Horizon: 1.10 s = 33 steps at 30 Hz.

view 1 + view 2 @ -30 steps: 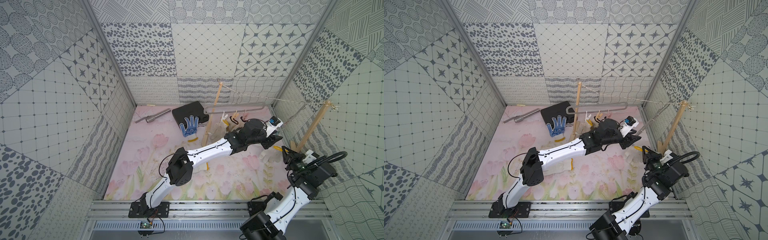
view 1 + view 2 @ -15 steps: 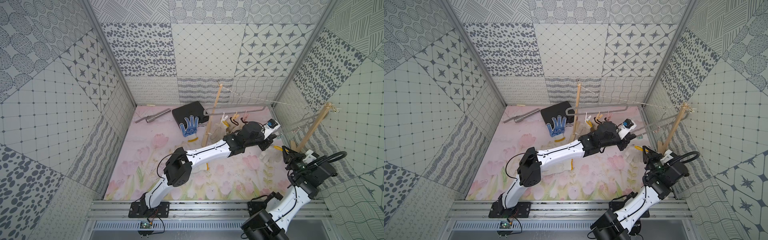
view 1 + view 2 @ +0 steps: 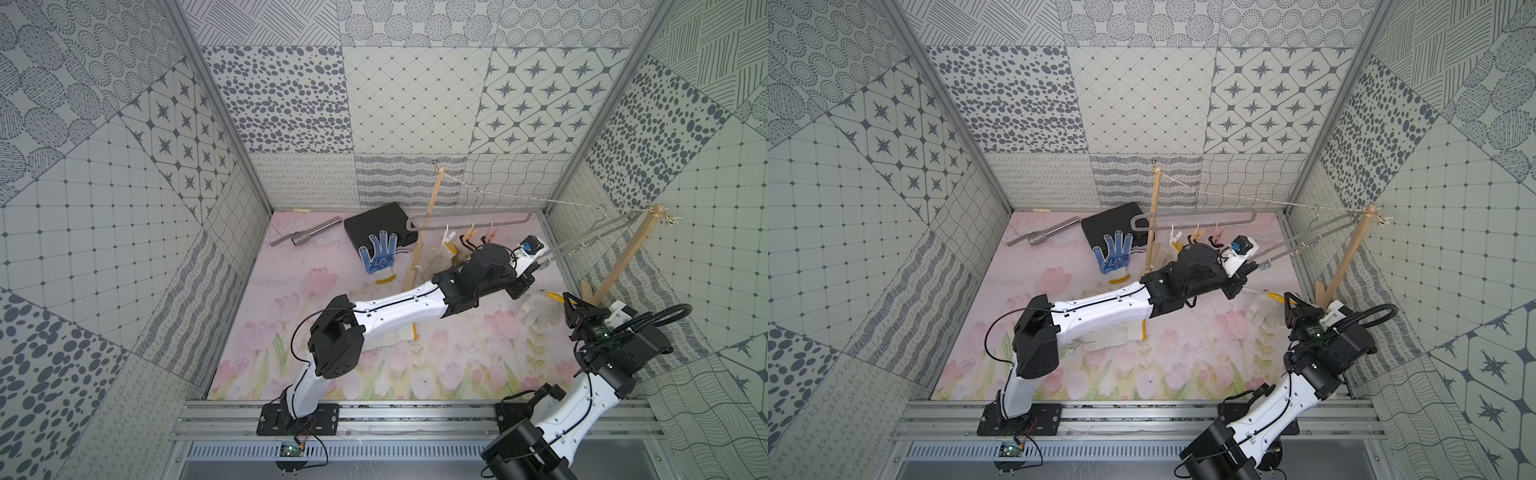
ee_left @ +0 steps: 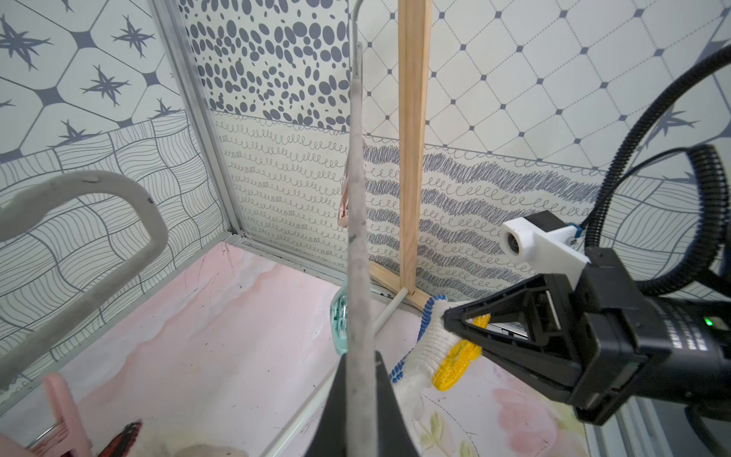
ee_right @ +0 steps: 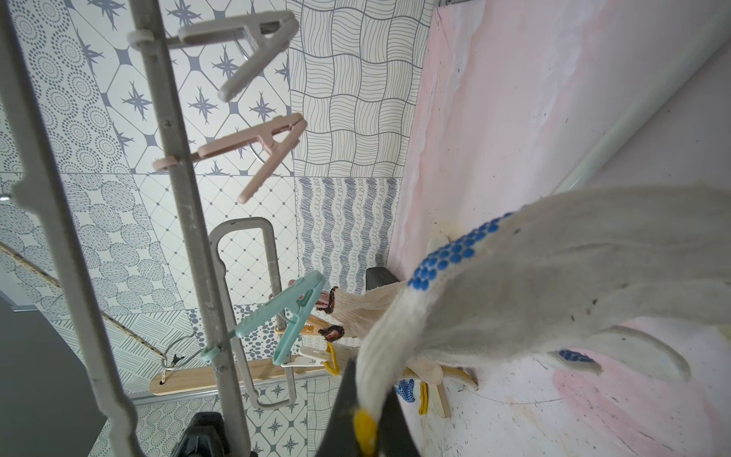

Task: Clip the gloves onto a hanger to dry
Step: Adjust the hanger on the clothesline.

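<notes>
Hanger (image 3: 469, 217): hung by its thin hook from the string (image 3: 540, 200) stretched between two wooden posts, over the far right part of the worktop (image 3: 457, 365). Its long axis runs left to right, with the left end at the left pincer and the right end toward the right post (image 3: 623, 257).

Left pincer (image 4: 359, 358): clamped on the hanger's grey bar. In the left wrist view the bar runs straight out between the jaws. The teal peg (image 4: 339, 316) sits just beside the grip.

Right pincer (image 5: 366, 419): closed on the yellow-edged cuff of the held glove (image 5: 514, 277). This glove is cream with blue dots. Its cuff is in the jaws and its fingers trail away from the pincer, toward the left in both top views. It sits on the near side of the hanger, close to the right post's foot. Contact with the worktop: cannot tell.

A pink peg (image 5: 253, 146) and a pale peg (image 5: 237, 43) stick out from the hanger bar.

Second blue-dotted glove (image 3: 378, 253): lies palm up, partly on the black case (image 3: 374, 220) at far left. Its fingers point far and its cuff near.

Clipped gloves (image 3: 440, 259): cream, hanging from pegs just right of the left post.
</notes>
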### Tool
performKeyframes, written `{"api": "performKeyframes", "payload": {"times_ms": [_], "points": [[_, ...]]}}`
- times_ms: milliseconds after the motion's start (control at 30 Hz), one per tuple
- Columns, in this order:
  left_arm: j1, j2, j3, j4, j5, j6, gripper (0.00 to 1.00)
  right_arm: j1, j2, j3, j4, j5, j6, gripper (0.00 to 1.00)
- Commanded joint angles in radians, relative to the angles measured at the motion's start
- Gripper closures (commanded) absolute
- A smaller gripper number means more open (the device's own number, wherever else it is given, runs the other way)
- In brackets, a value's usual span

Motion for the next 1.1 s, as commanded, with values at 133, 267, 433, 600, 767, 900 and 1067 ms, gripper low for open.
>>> {"api": "performKeyframes", "payload": {"times_ms": [133,267,433,600,767,900,1067], "points": [[0.049,-0.149,-0.149,0.049,-0.061,0.019,1.0,-0.001,-0.031,0.011,0.024,-0.02,0.014,1.0],[0.091,-0.223,-0.237,0.024,-0.04,0.018,1.0,-0.002,-0.034,0.011,0.023,-0.021,0.013,1.0],[0.156,-0.305,-0.325,0.001,0.005,-0.013,1.0,-0.002,-0.037,0.003,0.023,-0.024,0.014,1.0],[0.193,-0.374,-0.394,-0.017,0.015,0.009,1.0,-0.002,-0.041,0.002,0.021,-0.026,0.012,1.0],[0.22,-0.439,-0.45,-0.036,0.015,0.001,1.0,0.0,-0.043,-0.001,0.018,-0.023,0.01,1.0],[0.235,-0.485,-0.484,-0.054,0.02,-0.006,1.0,-0.001,-0.043,-0.004,0.017,-0.017,0.007,1.0],[0.253,-0.512,-0.509,-0.066,0.051,0.006,1.0,0.0,-0.038,-0.003,0.014,-0.017,-0.008,1.0]]}}
